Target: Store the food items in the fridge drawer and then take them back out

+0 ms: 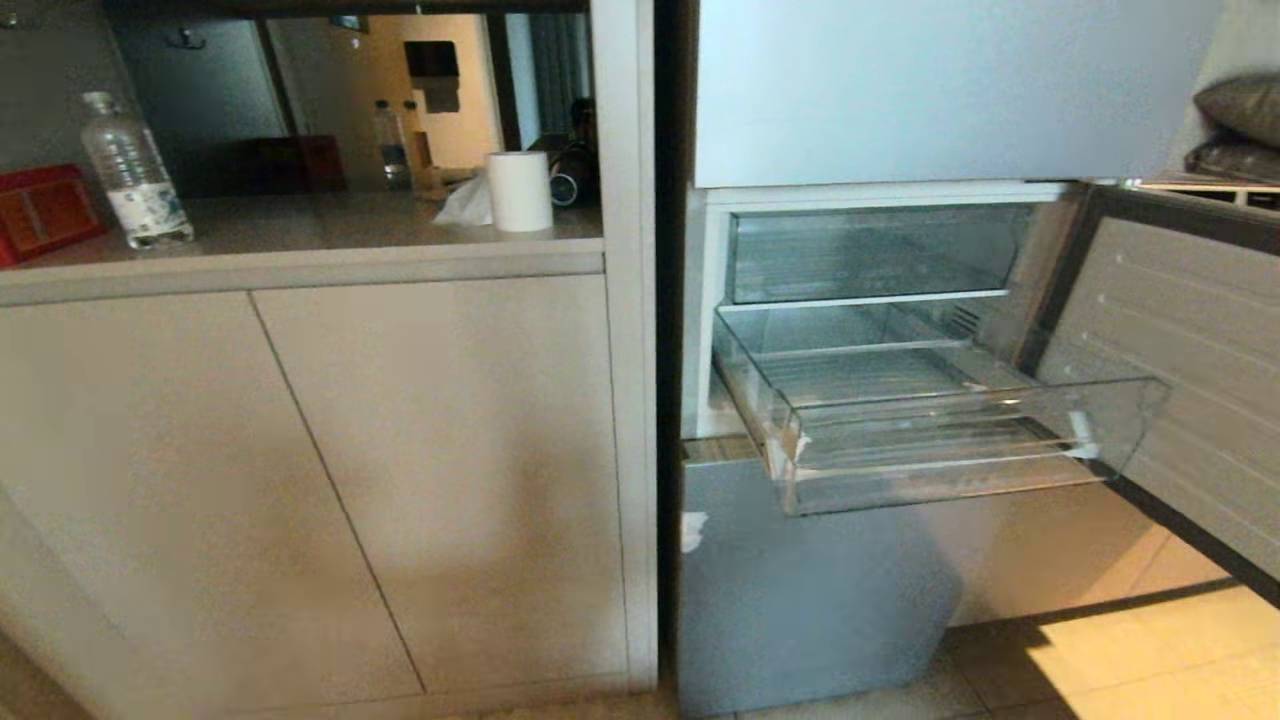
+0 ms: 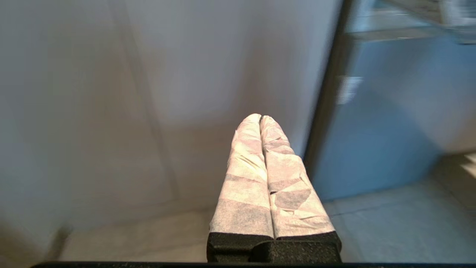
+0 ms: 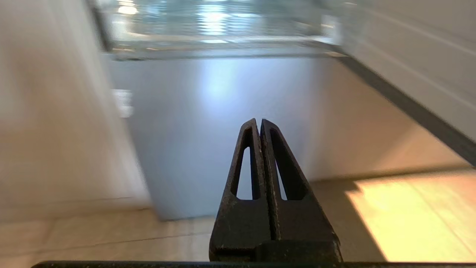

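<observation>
- You have the fridge [image 1: 960,90] standing open on the right of the head view, its door [image 1: 1190,370] swung out to the right.
- The drawer [image 1: 950,440] is pulled well out; its clear front wall stands tall and its ribbed floor shows through the plastic.
- You can see nothing red inside the drawer, and neither of the 2 food items shows in any view.
- Above it sits another clear bin [image 1: 870,255] with a white front strip, pushed in.
- Neither arm shows in the head view.
- Your left gripper [image 2: 260,118] has its 2 white-wrapped fingers [image 2: 245,178] pressed together, holding nothing. It points at the pale cabinet [image 2: 148,93], with the grey-blue lower fridge front [image 2: 379,130] just beside it.
- Your right gripper [image 3: 259,121] has its 2 black fingers [image 3: 286,208] closed tip to tip, also holding nothing. It points at the lower fridge front [image 3: 208,130], below the drawer's edge [image 3: 223,41], with tiled floor [image 3: 409,219] underneath.
- On the left, the counter [image 1: 300,225] above the cabinet doors [image 1: 300,480] carries a water bottle [image 1: 132,172], a red box [image 1: 40,212] and a white paper roll [image 1: 520,190].
</observation>
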